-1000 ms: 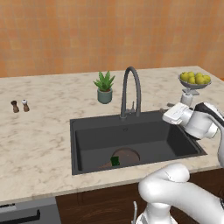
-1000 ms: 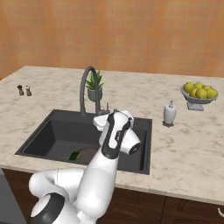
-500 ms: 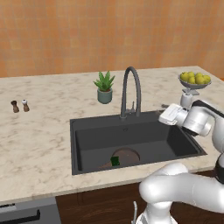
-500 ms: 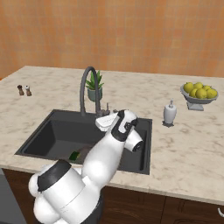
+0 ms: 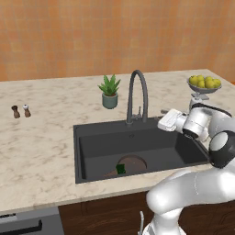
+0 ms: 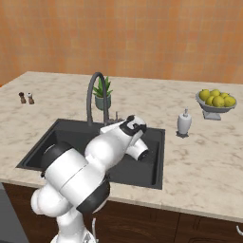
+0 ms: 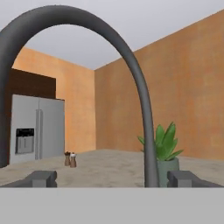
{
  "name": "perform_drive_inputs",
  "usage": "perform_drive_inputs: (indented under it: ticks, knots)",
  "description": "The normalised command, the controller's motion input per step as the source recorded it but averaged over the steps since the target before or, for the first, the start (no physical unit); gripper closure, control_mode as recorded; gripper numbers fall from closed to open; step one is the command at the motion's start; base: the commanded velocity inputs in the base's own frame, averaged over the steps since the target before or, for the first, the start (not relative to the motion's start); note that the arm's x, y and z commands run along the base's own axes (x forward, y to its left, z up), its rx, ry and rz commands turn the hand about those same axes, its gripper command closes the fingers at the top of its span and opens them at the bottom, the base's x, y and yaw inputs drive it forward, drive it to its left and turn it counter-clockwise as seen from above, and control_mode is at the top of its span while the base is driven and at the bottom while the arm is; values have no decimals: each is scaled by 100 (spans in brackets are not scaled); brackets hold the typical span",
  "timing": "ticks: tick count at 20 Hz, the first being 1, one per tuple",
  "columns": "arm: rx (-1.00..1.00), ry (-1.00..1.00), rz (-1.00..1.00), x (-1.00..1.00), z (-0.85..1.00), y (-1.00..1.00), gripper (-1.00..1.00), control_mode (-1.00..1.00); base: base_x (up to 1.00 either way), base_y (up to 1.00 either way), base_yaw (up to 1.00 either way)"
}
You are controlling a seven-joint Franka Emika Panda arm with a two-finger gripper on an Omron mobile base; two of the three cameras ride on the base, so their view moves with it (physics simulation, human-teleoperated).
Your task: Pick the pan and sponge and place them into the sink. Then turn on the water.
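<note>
Faucet arch [image 7: 131, 61] before potted plant [image 7: 162, 148]

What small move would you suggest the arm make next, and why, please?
Probably ease the open pincer forward to the faucet lever: pan and sponge already lie in the sink, no water runs, and the hand view looks straight at the faucet's arch.

Even, bright rendered light; soft, slightly blurry.

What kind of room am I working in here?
A home kitchen, rendered. A black sink with an arched faucet is set in a marble-look counter, a fruit bowl stands on it, and the hand view shows a steel fridge.
</note>
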Motion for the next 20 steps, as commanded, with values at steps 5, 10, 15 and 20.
perform_drive_inputs:
  ticks: [5, 10, 15, 20]
  knots:
    - [0, 0, 0, 35, -8, 6, -100, -100, 0, 0, 0]
    - [0, 0, 0, 42, -13, 0, -100, -100, 0, 0, 0]
    - [0, 1, 0, 30, -15, 6, -100, -100, 0, 0, 0]
    - [0, 2, 0, 26, -14, 8, -100, -100, 0, 0, 0]
